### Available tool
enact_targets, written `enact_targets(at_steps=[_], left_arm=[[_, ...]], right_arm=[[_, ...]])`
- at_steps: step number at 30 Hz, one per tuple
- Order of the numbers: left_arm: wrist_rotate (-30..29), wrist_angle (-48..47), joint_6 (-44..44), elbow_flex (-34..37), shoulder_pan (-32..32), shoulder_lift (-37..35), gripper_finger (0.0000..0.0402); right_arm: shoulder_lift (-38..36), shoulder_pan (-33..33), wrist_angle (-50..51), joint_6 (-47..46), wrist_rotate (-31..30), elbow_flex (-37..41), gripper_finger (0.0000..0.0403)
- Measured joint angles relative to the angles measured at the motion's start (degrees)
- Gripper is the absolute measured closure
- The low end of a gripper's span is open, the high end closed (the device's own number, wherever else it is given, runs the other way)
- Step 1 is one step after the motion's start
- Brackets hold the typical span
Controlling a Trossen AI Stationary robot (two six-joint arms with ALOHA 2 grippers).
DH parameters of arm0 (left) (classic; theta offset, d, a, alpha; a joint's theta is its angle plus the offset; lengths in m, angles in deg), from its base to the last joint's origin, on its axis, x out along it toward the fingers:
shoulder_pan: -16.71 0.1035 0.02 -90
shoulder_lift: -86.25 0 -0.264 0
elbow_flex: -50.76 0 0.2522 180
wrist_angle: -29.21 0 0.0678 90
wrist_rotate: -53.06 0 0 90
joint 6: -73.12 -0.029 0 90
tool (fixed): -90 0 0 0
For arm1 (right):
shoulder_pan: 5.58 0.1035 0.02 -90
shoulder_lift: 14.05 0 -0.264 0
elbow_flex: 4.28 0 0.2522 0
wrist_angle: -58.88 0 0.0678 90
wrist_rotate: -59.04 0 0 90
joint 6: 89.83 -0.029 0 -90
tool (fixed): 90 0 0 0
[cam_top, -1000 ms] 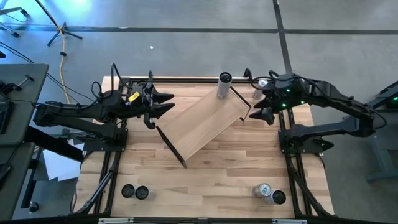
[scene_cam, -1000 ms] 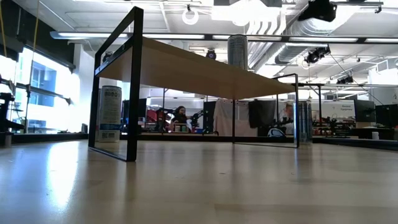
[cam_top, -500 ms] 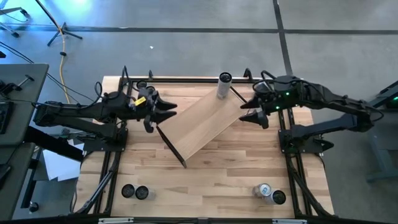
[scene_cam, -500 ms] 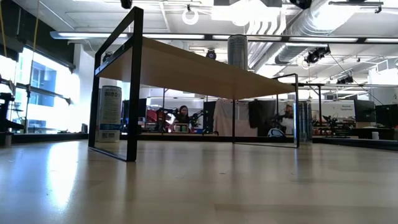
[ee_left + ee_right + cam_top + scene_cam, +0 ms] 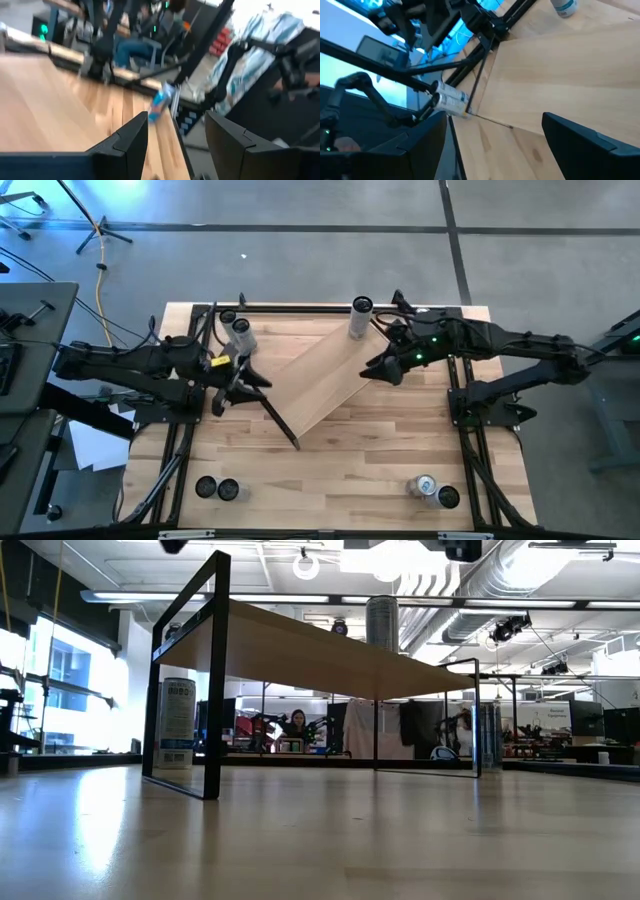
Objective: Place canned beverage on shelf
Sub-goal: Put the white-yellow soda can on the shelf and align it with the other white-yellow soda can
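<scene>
The shelf (image 5: pixel 325 375), a pale board on black end brackets, stands slantwise on the table (image 5: pixel 330 470). A silver can (image 5: pixel 358 320) stands upright on the board's far right corner and shows atop it in the low view (image 5: pixel 382 625). Two more cans stand on the table beyond the shelf's left end. My left gripper (image 5: pixel 255 383) hovers open by the shelf's left bracket (image 5: pixel 278 418), with nothing between its fingers (image 5: pixel 175 145). My right gripper (image 5: pixel 375 368) hangs open above the board's right end, also empty (image 5: pixel 495 150).
Two dark cans (image 5: pixel 216 489) stand at the table's near left corner and two more (image 5: pixel 436 491) at the near right. A black frame rail (image 5: pixel 300 307) runs along the far edge. Bare tabletop lies between the shelf and the near edge.
My left gripper has swung from the far left toward the near edge and the shelf's left bracket, turning as it went and uncovering the two cans behind it. My right gripper has moved toward the table's left, out over the board's right end. Shelf and cans have stayed put.
</scene>
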Motion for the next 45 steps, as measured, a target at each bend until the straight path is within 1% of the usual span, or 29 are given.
enact_targets(at_steps=[2,7,10,12,17,22,26,36,42,45], left_arm=[[-0.04,-1.89,0.71,0.00,-1.29,-0.75,0.0234],[-0.57,-5.89,5.94,0.00,-4.57,-1.63,0.0234],[-1.74,-8.90,7.37,0.00,-6.83,-1.46,0.0234],[-3.84,-10.65,7.40,0.00,-8.34,-1.10,0.0234],[-9.13,-14.02,9.00,0.00,-11.29,-0.37,0.0234],[-11.58,-14.85,10.02,0.01,-13.13,-0.04,0.0234],[-12.03,-14.85,10.40,0.00,-13.76,-0.06,0.0234],[-12.09,-14.83,10.61,0.00,-13.80,-0.06,0.0234],[-12.00,-14.55,16.65,0.01,-13.78,-0.06,0.0234],[-11.05,-11.46,18.95,0.00,-13.96,-0.06,0.0234]], right_arm=[[0.70,0.00,-1.04,-0.58,-0.01,0.00,0.0091],[1.37,0.00,-1.08,-2.78,-0.54,0.00,0.0091],[1.32,-0.02,-1.11,-2.86,-2.33,0.00,0.0091],[1.19,-0.02,-1.10,-2.87,-3.46,0.00,0.0091],[1.14,-0.02,-1.11,-2.86,-4.08,0.00,0.0091],[1.13,-0.02,-1.11,-3.06,-5.40,0.00,0.0091],[1.25,-0.02,-1.11,-5.36,-5.44,0.00,0.0091],[1.26,-0.02,-1.11,-6.46,-5.42,0.00,0.0091],[1.26,-0.02,-1.11,-6.34,-5.42,0.00,0.0091],[1.27,-0.02,-1.11,-5.61,-5.43,0.00,0.0091]])
